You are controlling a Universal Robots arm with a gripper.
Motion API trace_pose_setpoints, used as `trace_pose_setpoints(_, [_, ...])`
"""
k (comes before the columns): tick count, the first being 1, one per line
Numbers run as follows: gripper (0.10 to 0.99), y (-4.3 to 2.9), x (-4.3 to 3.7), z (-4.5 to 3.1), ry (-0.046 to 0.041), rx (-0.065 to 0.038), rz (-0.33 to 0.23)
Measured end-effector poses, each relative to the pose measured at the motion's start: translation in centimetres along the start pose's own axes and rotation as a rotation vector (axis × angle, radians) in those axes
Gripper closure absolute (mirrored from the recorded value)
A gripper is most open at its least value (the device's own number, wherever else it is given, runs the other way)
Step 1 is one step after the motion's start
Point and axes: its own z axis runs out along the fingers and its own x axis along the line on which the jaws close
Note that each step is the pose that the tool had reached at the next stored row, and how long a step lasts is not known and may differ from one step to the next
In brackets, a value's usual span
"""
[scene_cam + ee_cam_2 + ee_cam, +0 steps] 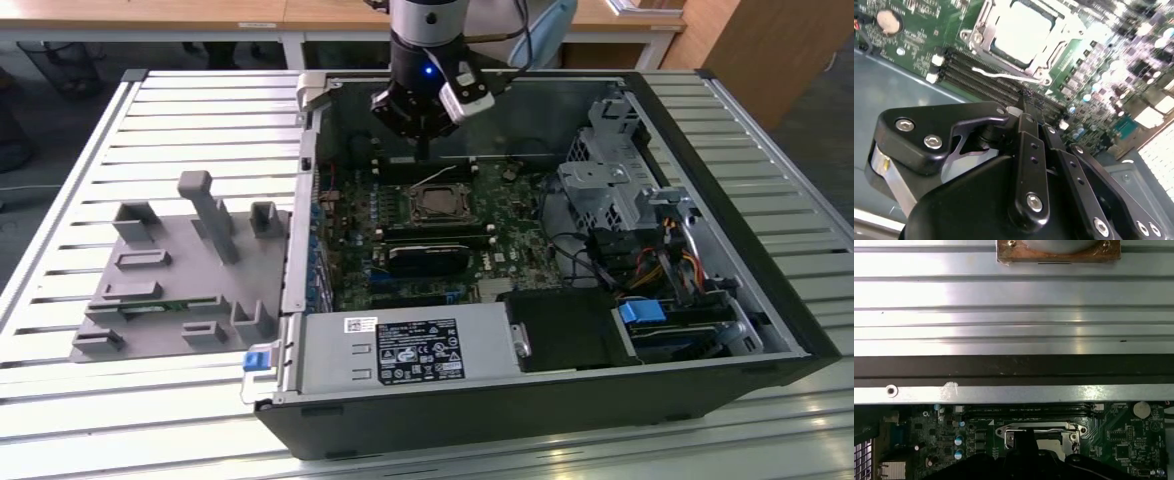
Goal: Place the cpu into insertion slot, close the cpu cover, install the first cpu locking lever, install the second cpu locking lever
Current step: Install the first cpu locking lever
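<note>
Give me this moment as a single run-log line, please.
gripper: shut, empty, over memory slots beside socket | cpu: seated in insertion slot | cpu cover: closed over chip | thin lever: by socket edge

We're looking at a glossy black metal hand (1026, 107) with silver screws, on a grey arm with a blue light (424, 70).

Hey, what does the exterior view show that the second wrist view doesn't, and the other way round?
Exterior view: the whole open computer case on the slatted table, a grey fixture at the exterior view's left, and the labelled power supply. Second wrist view: a close look at the tool linkages, plus a coin cell. Both: the cpu seated in its socket on the green board, with the tool close beside it.
</note>
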Motion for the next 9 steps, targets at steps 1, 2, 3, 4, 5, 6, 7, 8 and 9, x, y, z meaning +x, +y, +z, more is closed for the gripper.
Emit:
trace_pose_setpoints(1, [0.98, -0.01, 0.02, 0.01, 0.0005, -0.015, 0.0])
trace_pose_setpoints(2, [0.98, -0.02, 0.05, 0.01, 0.0, -0.02, 0.001])
trace_pose_setpoints(3, [0.98, -0.02, 0.08, 0.02, -0.0023, -0.02, 0.001])
trace_pose_setpoints(4, [0.98, -0.02, 0.08, 0.03, -0.0047, -0.02, 0.0])
trace_pose_setpoints(5, [0.98, -0.02, 0.08, 0.06, -0.0064, -0.02, 0.0])
trace_pose_setpoints(6, [0.98, -0.03, 0.09, 0.11, -0.0074, -0.019, -0.001])
trace_pose_setpoints(7, [0.98, -0.04, 0.08, 0.17, -0.0084, -0.019, -0.003])
trace_pose_setpoints(8, [0.98, -0.04, 0.07, 0.23, -0.0088, -0.019, -0.006])
trace_pose_setpoints(9, [0.98, -0.04, 0.05, 0.31, -0.0093, -0.019, -0.011])
